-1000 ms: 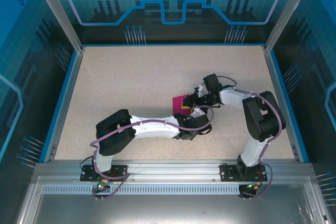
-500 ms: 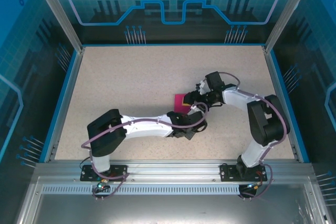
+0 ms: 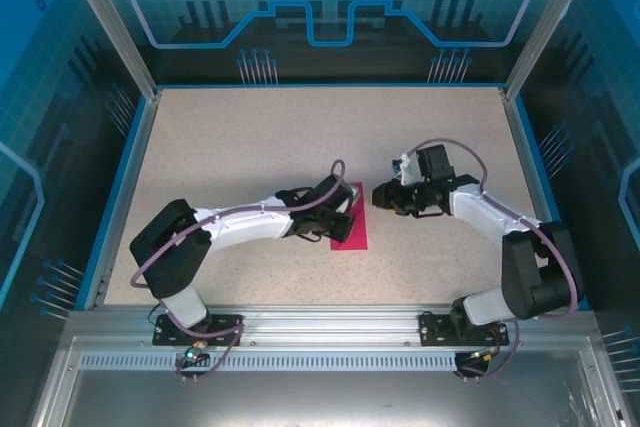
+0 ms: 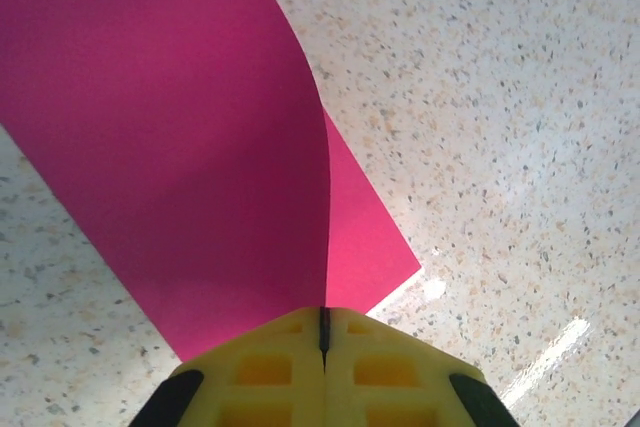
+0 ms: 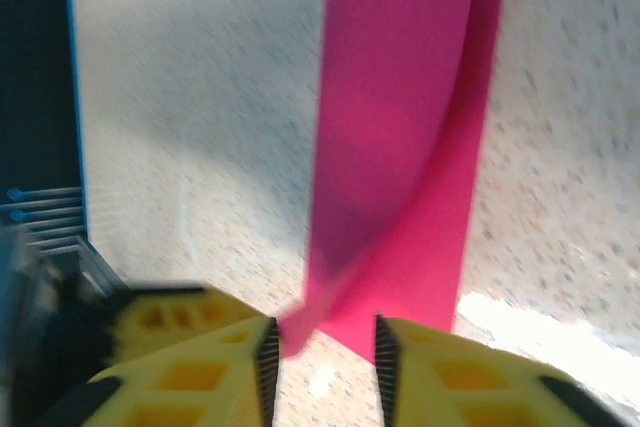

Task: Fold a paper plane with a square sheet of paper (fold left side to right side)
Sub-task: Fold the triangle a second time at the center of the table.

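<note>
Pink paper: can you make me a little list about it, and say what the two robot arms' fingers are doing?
paper: square sheet of paper, magenta-pink, lying on the speckled table
shape: one side is lifted and curls over the other side
fold: no flat crease yet
left fingers: shut, pinching the lifted edge of the paper
right fingers: apart, right by a corner of the paper; I cannot tell if they touch it

Worktop (image 3: 250,137): open across the upper half of frame. Obstructions mid-frame: left arm (image 3: 250,225) lying crosswise, square sheet of paper (image 3: 355,237), right pincer (image 3: 378,197) just right of it.
</note>
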Action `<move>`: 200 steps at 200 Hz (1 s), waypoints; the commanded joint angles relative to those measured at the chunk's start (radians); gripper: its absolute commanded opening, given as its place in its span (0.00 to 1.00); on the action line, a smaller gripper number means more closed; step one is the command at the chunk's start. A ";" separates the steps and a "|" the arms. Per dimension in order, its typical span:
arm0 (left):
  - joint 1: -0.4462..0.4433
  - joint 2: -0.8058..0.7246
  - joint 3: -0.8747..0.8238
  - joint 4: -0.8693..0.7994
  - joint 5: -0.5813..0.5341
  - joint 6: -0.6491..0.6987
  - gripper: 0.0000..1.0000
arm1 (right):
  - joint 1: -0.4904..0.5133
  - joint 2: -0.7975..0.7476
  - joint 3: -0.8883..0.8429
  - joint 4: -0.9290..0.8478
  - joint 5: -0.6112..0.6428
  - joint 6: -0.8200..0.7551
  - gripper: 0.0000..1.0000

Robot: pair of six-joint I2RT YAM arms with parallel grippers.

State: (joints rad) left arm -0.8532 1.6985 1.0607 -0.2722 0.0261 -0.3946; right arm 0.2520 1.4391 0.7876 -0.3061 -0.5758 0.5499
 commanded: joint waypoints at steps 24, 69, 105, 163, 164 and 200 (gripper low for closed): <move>0.068 -0.009 -0.025 0.033 0.171 -0.002 0.00 | 0.090 0.079 -0.084 0.031 0.026 -0.008 0.01; 0.095 0.016 -0.007 -0.011 0.176 0.037 0.01 | 0.155 0.159 -0.068 0.040 0.069 -0.008 0.00; 0.122 0.023 -0.010 -0.041 0.182 0.067 0.01 | 0.178 0.208 -0.047 0.007 0.100 -0.025 0.00; 0.150 0.059 0.006 -0.062 0.194 0.111 0.01 | 0.193 0.242 -0.028 -0.071 0.175 -0.053 0.00; 0.150 0.061 0.007 -0.062 0.195 0.111 0.01 | 0.193 0.241 -0.028 -0.072 0.175 -0.054 0.00; 0.171 0.090 0.022 -0.068 0.193 0.129 0.01 | 0.194 0.244 -0.026 -0.088 0.189 -0.062 0.00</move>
State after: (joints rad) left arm -0.7017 1.7645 1.0519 -0.3080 0.1967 -0.3042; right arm 0.4339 1.6558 0.7589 -0.3340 -0.4599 0.5110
